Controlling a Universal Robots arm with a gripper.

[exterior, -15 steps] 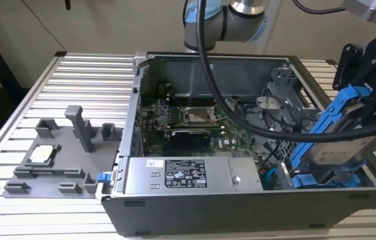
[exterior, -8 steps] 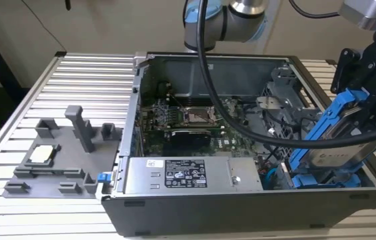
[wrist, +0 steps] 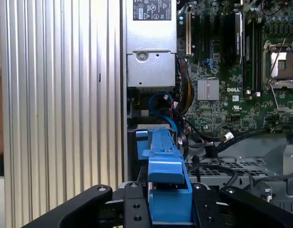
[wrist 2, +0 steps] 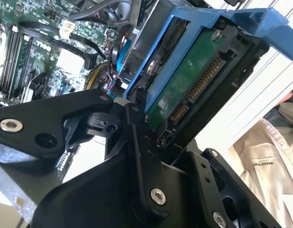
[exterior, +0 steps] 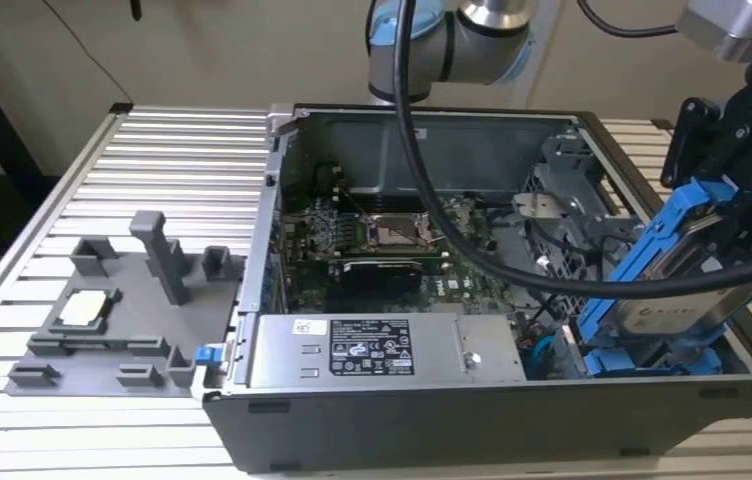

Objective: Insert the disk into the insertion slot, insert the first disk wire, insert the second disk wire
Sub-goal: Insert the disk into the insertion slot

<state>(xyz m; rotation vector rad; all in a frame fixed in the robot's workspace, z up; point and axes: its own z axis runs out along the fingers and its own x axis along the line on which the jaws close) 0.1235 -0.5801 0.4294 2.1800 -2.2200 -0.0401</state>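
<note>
Mid step one, judging by the layout. Holding the disk (exterior: pixel 670 285) tilted over the open case (exterior: pixel 483 425), lower end down at the insertion slot (exterior: pixel 627 352) in the corner on the exterior view's right, near the grey supply box (exterior: pixel 376 350). Not seated yet; upper end sticking well out above the case wall. Can't tell whether the lower edge is inside the slot or only touching it. Seeing a bare connector row (wrist 2: pixel 203 85) on the disk in the second wrist view, so neither wire plugged. Verdict: insertion partway at best, both wires left. Pincer (exterior: pixel 720 175) clenched on the disk's blue carrier (wrist: pixel 167 185), fingers (wrist: pixel 203 206) pressed to both sides of its top end in the first wrist view. Touching nothing else, as far as visible.
</note>
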